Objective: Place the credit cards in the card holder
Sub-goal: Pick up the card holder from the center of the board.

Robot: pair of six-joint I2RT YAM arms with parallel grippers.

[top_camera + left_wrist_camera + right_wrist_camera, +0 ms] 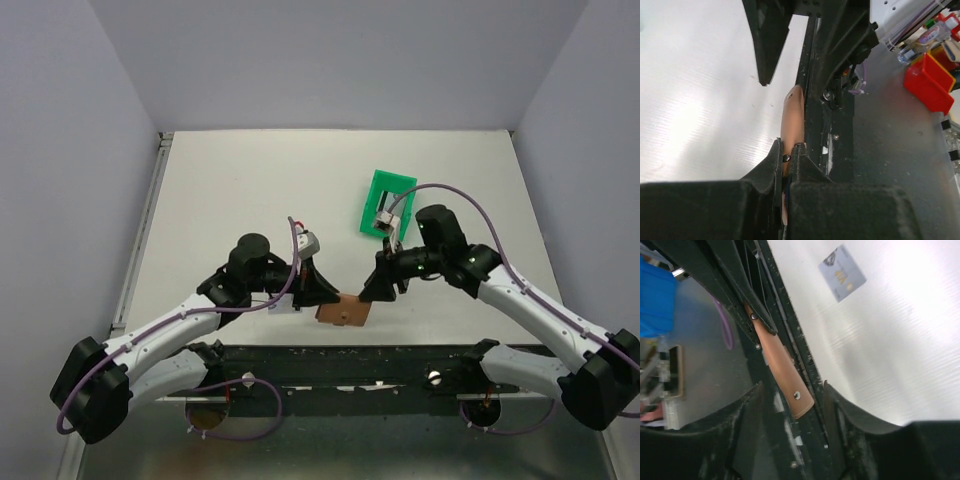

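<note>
Bin (373, 203) beyond card holder (342, 314), 1 credit card (842, 273) lying nearby

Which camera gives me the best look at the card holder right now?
Right wrist: the card holder shows lengthwise with its snap, inside the open right gripper, its far end pinched by the left gripper. Top external shows only a small tan patch between both grippers; left wrist sees it edge-on, clamped.

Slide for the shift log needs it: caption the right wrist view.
Right gripper open astride the holder, its far end pinched by the left gripper; one card lies on the table beyond.
</note>
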